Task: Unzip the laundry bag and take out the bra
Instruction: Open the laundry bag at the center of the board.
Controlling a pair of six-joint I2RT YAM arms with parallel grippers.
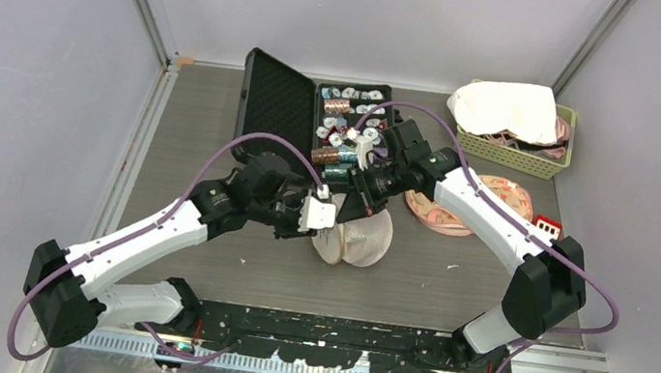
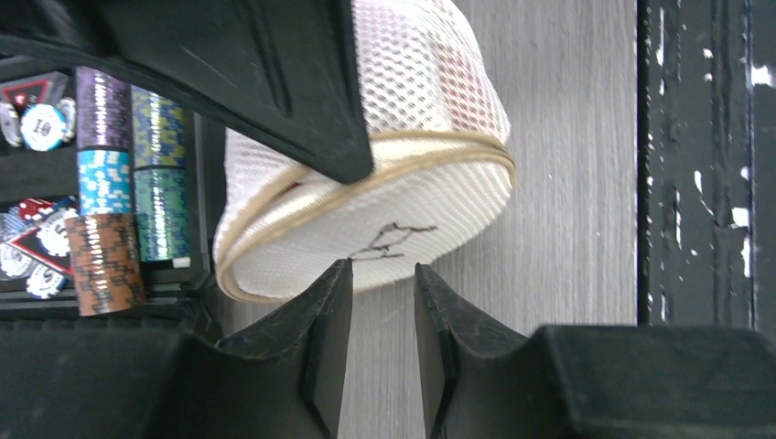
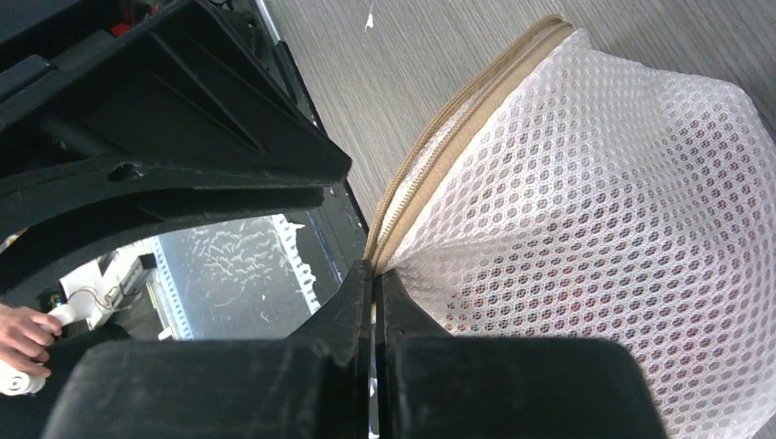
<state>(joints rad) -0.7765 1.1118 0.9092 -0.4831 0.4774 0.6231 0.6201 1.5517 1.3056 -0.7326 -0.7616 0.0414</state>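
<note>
The laundry bag (image 1: 360, 238) is a white mesh pouch with a beige zipper (image 3: 458, 119), standing on edge on the table's middle. Something reddish shows faintly through the mesh (image 3: 595, 210); the bra itself is hidden inside. My right gripper (image 3: 375, 270) is shut on the bag's zipper seam at its upper edge and comes down on it from the right (image 1: 365, 201). My left gripper (image 2: 382, 267) is at the bag's flat face (image 2: 403, 197), by a dark thread mark. Its jaws stand narrowly open with only table showing between them.
An open black case of poker chips (image 1: 317, 116) lies just behind the bag. At the back right stands a green basket (image 1: 516, 154) holding white bags. A peach-pink garment (image 1: 465, 206) and a small red-and-white object (image 1: 547, 226) lie to the right.
</note>
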